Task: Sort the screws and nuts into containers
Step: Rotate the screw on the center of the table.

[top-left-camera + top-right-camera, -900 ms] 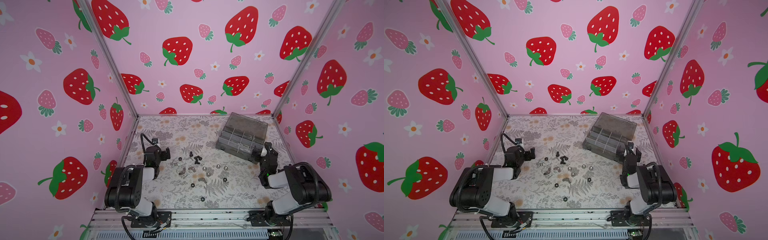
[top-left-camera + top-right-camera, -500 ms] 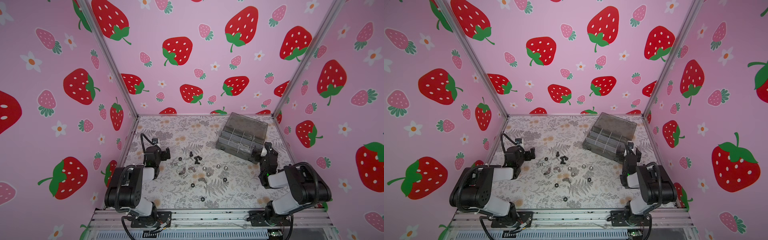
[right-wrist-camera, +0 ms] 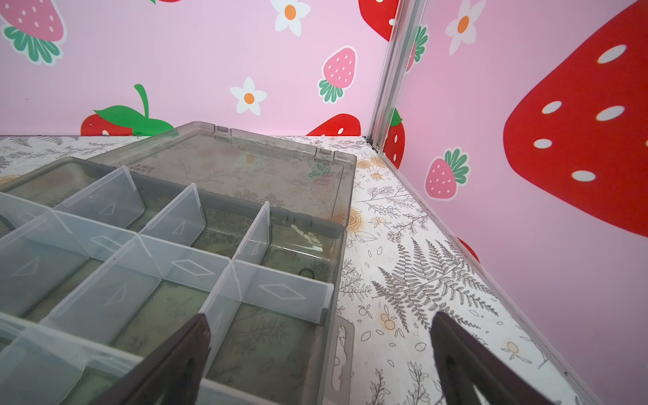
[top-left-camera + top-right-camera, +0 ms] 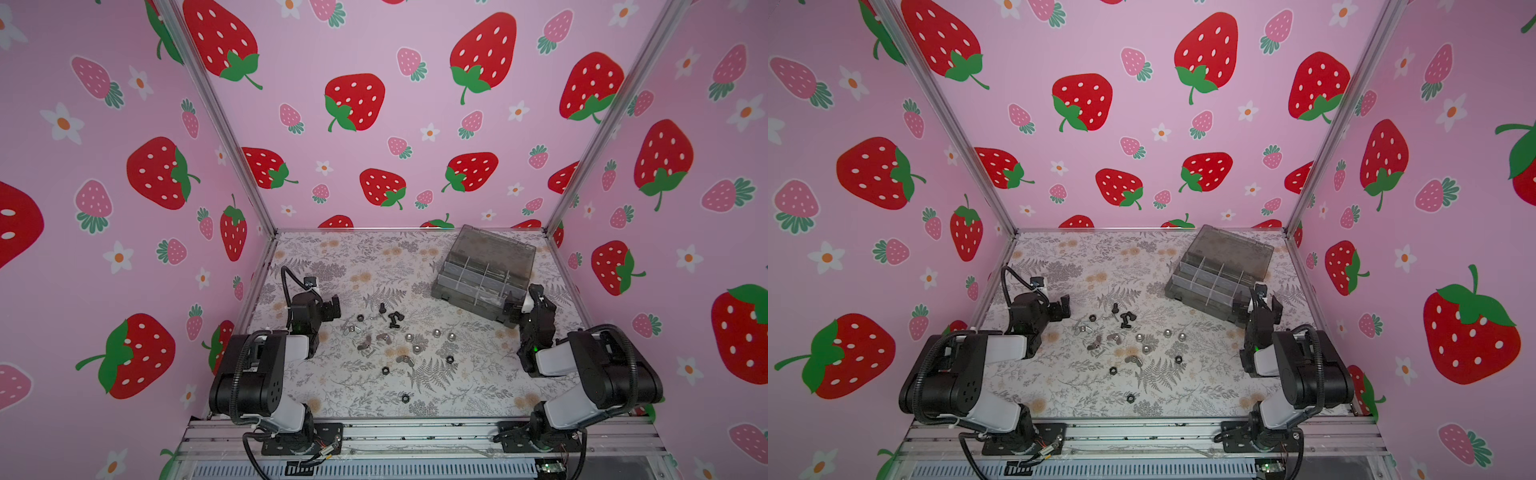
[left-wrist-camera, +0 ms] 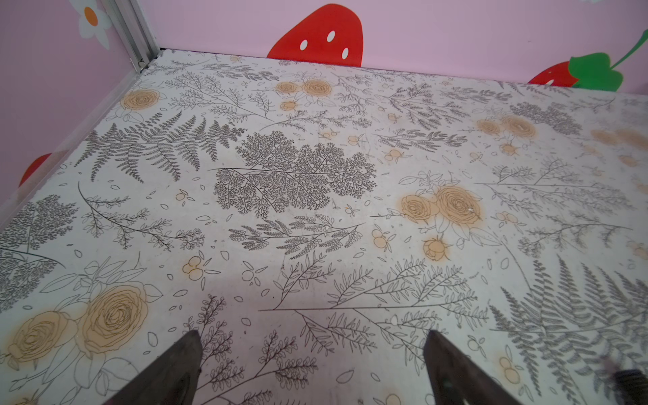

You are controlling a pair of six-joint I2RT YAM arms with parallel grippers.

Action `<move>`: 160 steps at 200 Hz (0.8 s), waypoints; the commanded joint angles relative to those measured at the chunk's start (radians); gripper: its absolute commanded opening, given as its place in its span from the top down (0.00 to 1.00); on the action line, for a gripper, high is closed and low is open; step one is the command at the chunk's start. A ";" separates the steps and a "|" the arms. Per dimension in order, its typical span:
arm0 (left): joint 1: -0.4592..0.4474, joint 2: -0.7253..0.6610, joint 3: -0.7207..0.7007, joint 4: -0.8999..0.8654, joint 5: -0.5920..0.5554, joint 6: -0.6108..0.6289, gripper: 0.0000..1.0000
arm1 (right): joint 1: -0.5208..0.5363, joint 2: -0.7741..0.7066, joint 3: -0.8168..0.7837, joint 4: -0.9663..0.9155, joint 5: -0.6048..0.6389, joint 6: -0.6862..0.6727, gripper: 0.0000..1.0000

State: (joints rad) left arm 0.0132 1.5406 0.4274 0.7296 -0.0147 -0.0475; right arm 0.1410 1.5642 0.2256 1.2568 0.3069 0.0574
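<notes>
The screws (image 4: 393, 318) and the nuts (image 4: 436, 332) lie scattered on the floral table, in both top views, between the two arms: black bolts, silver cap nuts, wing nuts (image 4: 1093, 343) and black hex nuts (image 4: 385, 369). The containers (image 4: 478, 282) are the compartments of a smoky grey box at the back right, lid open; those in the right wrist view (image 3: 175, 245) look empty. My left gripper (image 4: 332, 308) (image 5: 312, 336) is open, low over bare table left of the pile. My right gripper (image 4: 521, 302) (image 3: 321, 319) is open, straddling the box's near right wall.
Pink strawberry walls with metal corner posts (image 4: 232, 137) close in the table on three sides. The box's open lid (image 3: 245, 168) lies flat towards the back wall. A lone black hex nut (image 4: 405, 398) sits near the front rail (image 4: 415, 432).
</notes>
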 commanded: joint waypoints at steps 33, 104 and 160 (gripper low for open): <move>0.005 0.011 0.031 0.031 0.009 0.021 0.01 | -0.003 0.010 0.020 0.039 0.017 -0.003 0.00; 0.004 0.011 0.034 0.028 0.010 0.018 0.01 | -0.004 0.009 0.020 0.039 0.017 -0.004 0.00; 0.010 0.010 0.030 0.034 0.020 0.017 0.01 | -0.003 0.007 0.018 0.041 0.017 -0.004 0.00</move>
State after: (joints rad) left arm 0.0162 1.5410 0.4274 0.7300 -0.0132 -0.0479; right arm 0.1410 1.5642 0.2256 1.2568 0.3069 0.0574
